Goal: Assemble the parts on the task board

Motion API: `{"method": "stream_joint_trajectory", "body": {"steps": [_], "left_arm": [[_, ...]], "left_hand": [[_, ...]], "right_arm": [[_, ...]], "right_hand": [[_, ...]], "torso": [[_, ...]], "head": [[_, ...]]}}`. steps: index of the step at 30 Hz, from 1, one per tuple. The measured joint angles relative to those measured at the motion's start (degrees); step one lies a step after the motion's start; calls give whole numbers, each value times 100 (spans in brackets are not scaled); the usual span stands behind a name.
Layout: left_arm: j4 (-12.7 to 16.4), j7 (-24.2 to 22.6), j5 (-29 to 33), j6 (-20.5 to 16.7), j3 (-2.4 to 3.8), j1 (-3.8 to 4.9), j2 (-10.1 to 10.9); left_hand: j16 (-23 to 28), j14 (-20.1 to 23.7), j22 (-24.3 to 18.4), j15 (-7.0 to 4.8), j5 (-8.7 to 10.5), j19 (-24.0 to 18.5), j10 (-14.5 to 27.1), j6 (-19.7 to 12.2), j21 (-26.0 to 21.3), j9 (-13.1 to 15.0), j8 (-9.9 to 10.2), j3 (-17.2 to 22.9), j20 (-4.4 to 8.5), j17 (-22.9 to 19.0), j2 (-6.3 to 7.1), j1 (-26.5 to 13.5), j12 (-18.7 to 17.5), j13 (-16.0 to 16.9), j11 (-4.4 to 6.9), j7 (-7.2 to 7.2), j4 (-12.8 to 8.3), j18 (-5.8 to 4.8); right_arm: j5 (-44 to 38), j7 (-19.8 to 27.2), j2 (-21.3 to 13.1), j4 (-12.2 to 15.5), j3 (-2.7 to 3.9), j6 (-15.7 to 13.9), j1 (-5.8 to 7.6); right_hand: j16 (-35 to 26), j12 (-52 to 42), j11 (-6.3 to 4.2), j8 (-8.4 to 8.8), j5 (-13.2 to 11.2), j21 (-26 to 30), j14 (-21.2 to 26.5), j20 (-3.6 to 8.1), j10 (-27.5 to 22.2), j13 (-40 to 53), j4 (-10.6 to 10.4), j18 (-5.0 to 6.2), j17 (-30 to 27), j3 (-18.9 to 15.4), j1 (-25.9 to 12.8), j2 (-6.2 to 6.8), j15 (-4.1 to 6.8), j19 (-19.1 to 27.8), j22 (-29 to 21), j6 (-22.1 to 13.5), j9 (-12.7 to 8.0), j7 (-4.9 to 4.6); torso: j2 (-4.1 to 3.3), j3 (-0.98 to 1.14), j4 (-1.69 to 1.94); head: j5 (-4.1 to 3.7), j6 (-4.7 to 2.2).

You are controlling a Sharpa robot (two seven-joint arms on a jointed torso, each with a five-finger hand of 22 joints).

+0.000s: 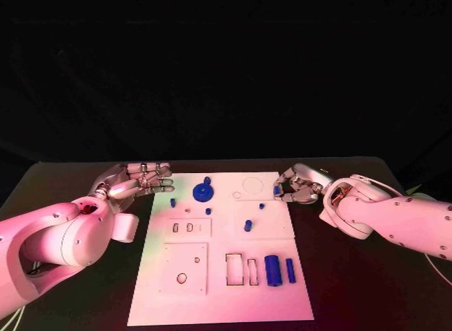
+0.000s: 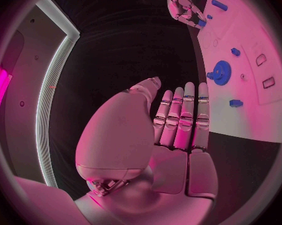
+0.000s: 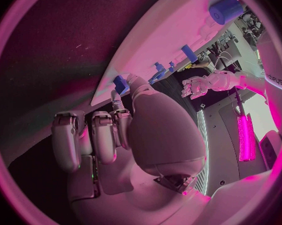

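Near edge of task board (image 1: 221, 303): two blue cylinders (image 1: 272, 269) lying beside empty slots, likely staged for insertion. Farther up, blue gear (image 1: 203, 190) seated. Left hand (image 1: 136, 181) flat, fingers together, empty, beside board. Right hand (image 1: 298, 187) pinching small blue part (image 1: 277, 189) at far right edge.

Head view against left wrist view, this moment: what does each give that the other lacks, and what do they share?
Head view adds: the task board's near end, where two blue cylinders lie beside rectangular slots. Left wrist view adds: the left hand's palm, bare, fingers straight and side by side. Both: the blue gear and the right hand at the board's far right edge, by a small blue part.
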State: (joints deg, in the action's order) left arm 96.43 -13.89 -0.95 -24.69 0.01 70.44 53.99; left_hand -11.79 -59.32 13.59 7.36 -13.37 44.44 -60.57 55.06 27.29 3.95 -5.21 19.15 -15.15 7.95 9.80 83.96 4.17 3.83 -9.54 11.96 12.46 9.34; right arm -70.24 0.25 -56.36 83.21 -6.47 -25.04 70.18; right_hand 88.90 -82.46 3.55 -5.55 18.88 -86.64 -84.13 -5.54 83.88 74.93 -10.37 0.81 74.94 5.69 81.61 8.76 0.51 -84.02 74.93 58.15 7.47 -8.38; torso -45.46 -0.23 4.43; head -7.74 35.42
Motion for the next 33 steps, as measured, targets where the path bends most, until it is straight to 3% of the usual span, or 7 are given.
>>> {"method": "stream_joint_trajectory", "body": {"steps": [4, 9, 12, 17, 28, 33], "left_arm": [[-21, 4, 0, 1, 0, 0, 3], [-42, 10, 0, 1, 0, 1, 10], [-49, 12, 0, 2, 0, 1, 12], [-53, 16, -1, 2, 0, 1, 14], [-56, 21, -2, 5, 0, 1, 21], [-58, 23, -2, 8, 0, -1, 21]], "left_hand": [[0, 0, 0, 0, 0, 0, 0, 0, 0, 0, 0, 0, 0, 0, 0, 0, 0, 0, 0, 0, 0, 0], [0, 0, 0, 0, 0, 0, 0, 0, 0, 0, 0, 0, 0, 0, 0, 0, 0, 0, 0, 0, 0, 0], [0, 0, 0, 0, 0, 0, 0, 0, 0, 0, 0, 0, 0, 0, 0, 0, 0, 0, 0, 0, 0, 0], [0, 0, 0, 0, 0, 0, 0, 0, 0, 0, 0, 0, 0, 0, 0, 0, 0, 0, 0, 0, 0, -1], [0, 0, 0, 0, 0, -18, 0, 0, 0, 0, 13, 0, -18, 3, 0, 0, 0, 0, 0, 0, 0, 0], [0, 0, 4, 0, 0, -22, 0, 0, 0, 0, 25, 0, -22, 8, 0, 0, 0, 0, 0, 0, 0, 0]], "right_arm": [[-12, 0, 3, -5, 0, -8, -5], [-23, 0, 6, -6, -3, -14, -12], [-27, 1, 7, -6, -4, -23, -13], [-28, 7, 10, -14, -2, -64, -13], [-18, 58, 42, 39, -3, -367, -15], [-30, 46, 34, 230, 20, -582, -13]], "right_hand": [[0, -24, 0, -18, 0, 0, 0, 0, 0, 0, -4, 0, 0, 4, 0, 0, 0, 0, 0, 30, 10, 27], [0, -52, 0, -63, -16, -40, 0, 0, 0, 0, -24, 0, -1, 77, 49, -113, 0, 0, 0, 170, 32, 47], [23, -52, -36, -111, -259, -40, 12, 0, 7, 1, -7, 0, -1, 203, 110, -251, 13, 0, -1, 265, 45, 101], [23, -90, -135, -220, -427, -70, 16, 14, 10, -1, 14, 0, -1, 349, 149, -351, 81, 9, -1, 463, 64, 176], [45, -156, -176, -301, -461, -200, 10, 87, 10, -1, 56, 0, -2, 517, 198, -467, 135, -2, -2, 521, 79, 217], [67, -156, -183, -301, -212, -285, -1, 116, 18, -1, 33, 0, -2, 570, 178, -483, 146, 10, -2, 517, 78, 220]], "torso": [[2, -1, 1], [2, -1, -2], [3, -1, -3], [5, -2, -1], [5, -2, -1], [13, -3, -2]], "head": [[1, 10], [8, 19], [9, 23], [5, 28], [4, 37], [31, 42]]}}
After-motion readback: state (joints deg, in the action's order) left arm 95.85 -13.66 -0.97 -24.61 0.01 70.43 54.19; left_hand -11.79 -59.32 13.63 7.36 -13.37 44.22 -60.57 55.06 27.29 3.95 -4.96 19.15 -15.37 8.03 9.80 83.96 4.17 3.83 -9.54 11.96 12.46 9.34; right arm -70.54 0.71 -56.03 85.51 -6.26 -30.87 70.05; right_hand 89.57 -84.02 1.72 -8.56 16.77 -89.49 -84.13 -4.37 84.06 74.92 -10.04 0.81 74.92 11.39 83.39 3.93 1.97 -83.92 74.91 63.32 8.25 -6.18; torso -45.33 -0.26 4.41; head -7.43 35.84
